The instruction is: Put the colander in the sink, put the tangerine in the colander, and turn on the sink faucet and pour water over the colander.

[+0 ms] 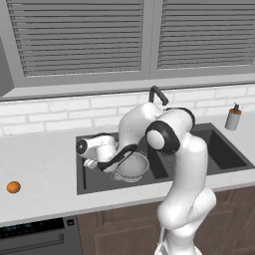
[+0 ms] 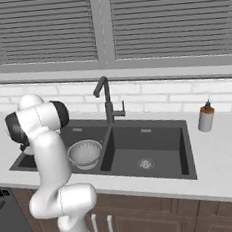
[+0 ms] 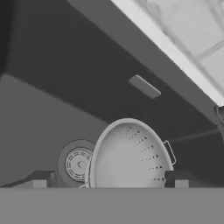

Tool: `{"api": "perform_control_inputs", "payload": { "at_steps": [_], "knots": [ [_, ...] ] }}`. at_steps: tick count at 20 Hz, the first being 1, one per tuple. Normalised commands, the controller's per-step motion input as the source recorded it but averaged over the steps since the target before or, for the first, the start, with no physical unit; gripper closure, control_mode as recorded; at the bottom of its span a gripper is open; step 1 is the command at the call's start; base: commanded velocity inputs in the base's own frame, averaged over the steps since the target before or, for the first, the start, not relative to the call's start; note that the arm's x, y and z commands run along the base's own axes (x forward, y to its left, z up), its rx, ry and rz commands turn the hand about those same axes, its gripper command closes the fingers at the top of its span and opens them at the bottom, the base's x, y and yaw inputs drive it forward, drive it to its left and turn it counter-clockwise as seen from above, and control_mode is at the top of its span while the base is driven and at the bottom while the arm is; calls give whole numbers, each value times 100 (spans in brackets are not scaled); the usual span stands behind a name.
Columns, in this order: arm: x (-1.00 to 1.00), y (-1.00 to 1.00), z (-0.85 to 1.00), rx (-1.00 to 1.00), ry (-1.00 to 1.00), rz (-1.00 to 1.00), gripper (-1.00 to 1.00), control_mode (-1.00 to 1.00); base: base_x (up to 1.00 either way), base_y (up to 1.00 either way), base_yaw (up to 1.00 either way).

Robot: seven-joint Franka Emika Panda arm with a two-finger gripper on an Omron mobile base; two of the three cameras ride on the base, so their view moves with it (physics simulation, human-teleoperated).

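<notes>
The colander (image 1: 132, 167) (image 2: 84, 153) stands upright on the floor of the left basin of the dark sink (image 1: 92, 183) (image 2: 155, 140). My gripper (image 1: 99, 166) (image 3: 109, 183) hovers low over that basin, open. In the hand view its jaws stand wide apart on either side of the colander (image 3: 129, 157), the left tip clear of the rim and the right tip near it. The tangerine (image 1: 13, 187) lies on the counter far to the left of the sink. The sink faucet (image 1: 157, 94) (image 2: 106, 101) rises behind the divider between the basins; no water shows.
A soap bottle (image 1: 232, 117) (image 2: 206, 118) stands on the counter right of the sink. The left basin's round drain (image 3: 78, 164) lies beside the colander. A white tiled wall and shuttered windows run behind the counter. My arm covers part of the left basin.
</notes>
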Motion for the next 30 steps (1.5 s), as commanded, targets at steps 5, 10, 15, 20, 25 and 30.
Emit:
{"api": "perform_control_inputs", "payload": {
  "at_steps": [5,10,15,20,25,30],
  "knots": [
    [-21,17,100,26,-31,0,-100,-100,0,0,0],
    [0,16,100,32,-24,0,-100,-100,0,0,0],
    [11,19,100,30,-12,2,-100,-100,0,0,0],
    [3,27,100,28,4,6,-100,-100,0,0,0],
    [0,27,100,23,36,7,-100,-100,0,0,0],
    [0,25,100,14,49,9,-100,-100,0,0,0]
  ]
}}
